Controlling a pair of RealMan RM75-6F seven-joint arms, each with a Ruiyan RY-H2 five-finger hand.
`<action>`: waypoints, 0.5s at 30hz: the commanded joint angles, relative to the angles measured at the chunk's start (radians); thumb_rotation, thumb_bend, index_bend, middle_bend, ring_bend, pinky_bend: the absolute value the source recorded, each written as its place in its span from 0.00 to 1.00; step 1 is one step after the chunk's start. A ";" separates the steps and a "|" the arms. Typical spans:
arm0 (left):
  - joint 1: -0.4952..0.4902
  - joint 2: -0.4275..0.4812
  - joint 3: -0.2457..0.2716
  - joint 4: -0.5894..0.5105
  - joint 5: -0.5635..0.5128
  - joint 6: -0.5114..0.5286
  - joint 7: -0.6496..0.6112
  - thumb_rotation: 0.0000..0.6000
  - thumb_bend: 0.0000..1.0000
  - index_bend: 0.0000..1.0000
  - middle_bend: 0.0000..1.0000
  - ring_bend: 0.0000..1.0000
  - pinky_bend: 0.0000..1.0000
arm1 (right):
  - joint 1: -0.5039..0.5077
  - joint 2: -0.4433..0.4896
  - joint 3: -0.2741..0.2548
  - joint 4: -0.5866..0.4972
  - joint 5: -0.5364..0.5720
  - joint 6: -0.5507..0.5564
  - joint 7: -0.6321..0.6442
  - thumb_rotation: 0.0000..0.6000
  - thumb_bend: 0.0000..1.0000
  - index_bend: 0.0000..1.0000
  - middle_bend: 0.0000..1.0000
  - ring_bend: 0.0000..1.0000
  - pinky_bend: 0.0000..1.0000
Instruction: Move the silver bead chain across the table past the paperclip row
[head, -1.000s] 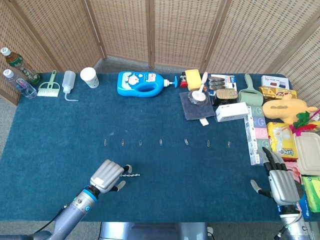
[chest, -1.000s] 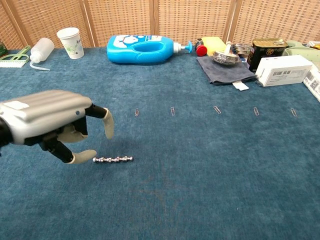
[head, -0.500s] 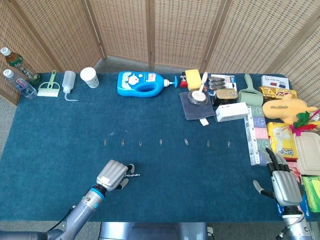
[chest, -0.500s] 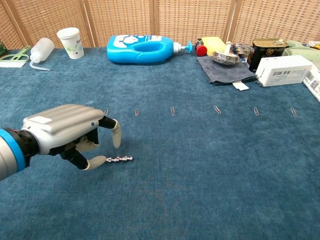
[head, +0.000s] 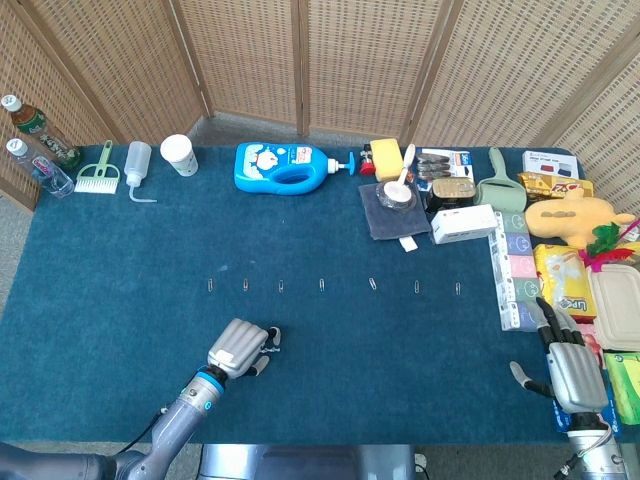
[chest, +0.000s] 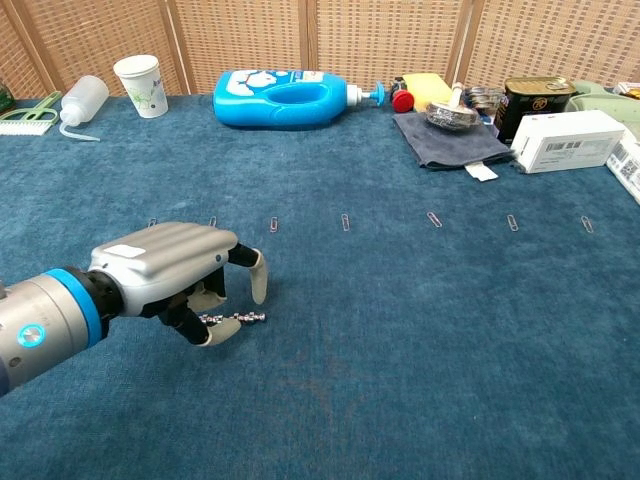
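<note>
The silver bead chain (chest: 238, 318) lies flat on the blue table cloth, on the near side of the paperclip row (chest: 345, 221). My left hand (chest: 180, 275) hovers over the chain's left end; its thumb tip sits at the chain and its other fingers curve above, apart from it. In the head view the left hand (head: 240, 347) hides part of the chain (head: 274, 341), and the paperclip row (head: 322, 285) runs across the table further back. My right hand (head: 568, 368) hovers at the near right edge with its fingers spread, holding nothing.
Along the far edge stand a blue detergent bottle (head: 285, 166), a paper cup (head: 179, 154), a squeeze bottle (head: 138, 165) and a grey cloth with a bowl (head: 396, 205). Boxes and snack packs (head: 560, 270) crowd the right side.
My left hand has slid right and forward until it covers the chain's left end. The chain lies where it did. The right hand has drawn back slightly.
</note>
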 joint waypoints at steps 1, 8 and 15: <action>-0.009 -0.012 -0.005 0.015 -0.014 -0.009 -0.006 1.00 0.36 0.40 0.99 1.00 1.00 | 0.000 -0.001 0.001 0.001 0.005 -0.004 0.001 1.00 0.30 0.00 0.04 0.09 0.08; -0.024 -0.030 -0.009 0.041 -0.029 -0.013 -0.017 1.00 0.36 0.41 0.99 1.00 1.00 | 0.001 0.000 0.003 0.000 0.009 -0.010 -0.003 1.00 0.30 0.00 0.04 0.09 0.08; -0.032 -0.036 -0.007 0.045 -0.038 -0.010 -0.022 1.00 0.36 0.41 0.99 1.00 1.00 | -0.001 0.000 0.003 0.001 0.015 -0.014 -0.002 1.00 0.30 0.00 0.04 0.09 0.08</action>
